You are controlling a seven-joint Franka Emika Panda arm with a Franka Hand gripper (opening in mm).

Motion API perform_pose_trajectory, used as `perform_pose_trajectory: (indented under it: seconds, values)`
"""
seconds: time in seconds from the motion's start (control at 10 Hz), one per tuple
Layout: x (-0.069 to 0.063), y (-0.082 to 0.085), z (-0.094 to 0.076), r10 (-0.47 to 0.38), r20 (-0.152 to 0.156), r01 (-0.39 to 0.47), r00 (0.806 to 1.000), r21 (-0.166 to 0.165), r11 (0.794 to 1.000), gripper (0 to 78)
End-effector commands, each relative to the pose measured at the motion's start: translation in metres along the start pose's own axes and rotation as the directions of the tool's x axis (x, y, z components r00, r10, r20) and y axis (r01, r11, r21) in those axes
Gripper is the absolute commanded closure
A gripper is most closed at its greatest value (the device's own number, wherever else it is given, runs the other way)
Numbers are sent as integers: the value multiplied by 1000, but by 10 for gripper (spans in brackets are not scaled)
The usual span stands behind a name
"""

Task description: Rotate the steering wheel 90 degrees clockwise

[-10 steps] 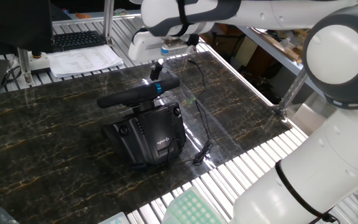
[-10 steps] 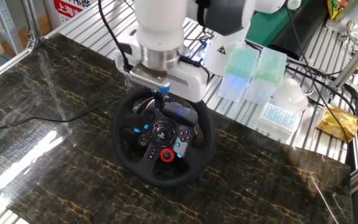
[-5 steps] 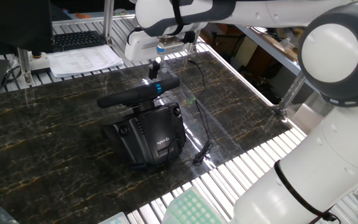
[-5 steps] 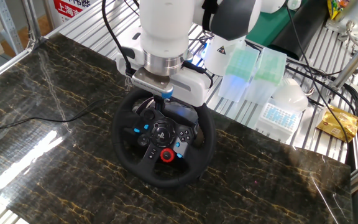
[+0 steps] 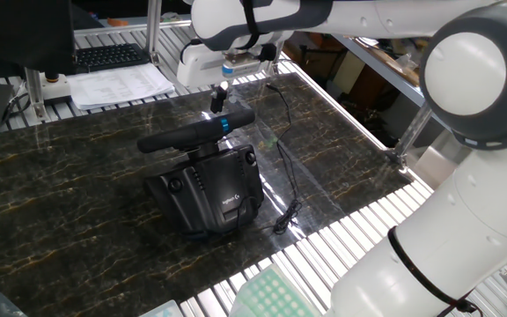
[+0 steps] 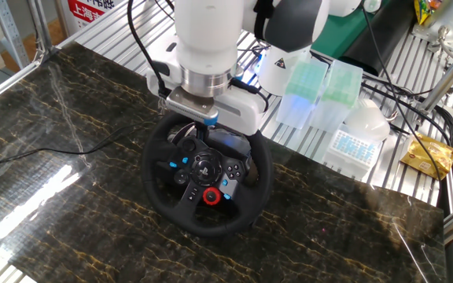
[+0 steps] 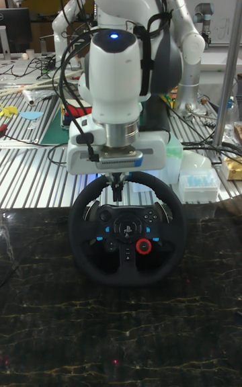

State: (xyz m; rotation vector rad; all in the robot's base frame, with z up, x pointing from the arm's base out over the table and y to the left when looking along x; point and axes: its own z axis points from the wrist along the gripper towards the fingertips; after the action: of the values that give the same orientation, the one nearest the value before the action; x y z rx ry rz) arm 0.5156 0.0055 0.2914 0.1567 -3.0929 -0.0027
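The steering wheel stands on its black base mid-desk, blue stripe at the rim's top. The pincer hangs just above that stripe; it is pressed together. Likely best: lower squarely, pinch the rim at the stripe, then sweep along the rim's arc. The dark marbled desk looks glossy, so the base may slide. Pipette-tip boxes sit behind.

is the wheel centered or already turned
Centered: the steering wheel's blue stripe sits at top, under the gripper, hub buttons level.
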Motion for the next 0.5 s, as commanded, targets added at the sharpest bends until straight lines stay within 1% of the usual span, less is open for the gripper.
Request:
perform_pose_trajectory:
  seconds: [0.1, 0.2, 0.3, 0.5]
  values:
    - [-2, 4, -15, 27, -80, -28, 996, -7, 1000, 776]
    - [-2, 5, -15, 20, -86, -21, 996, -6, 1000, 776]
    - [-2, 5, -15, 17, -92, -17, 996, 1, 1000, 776]
    - [-2, 5, -14, 27, -115, -25, 993, 19, 1000, 776]
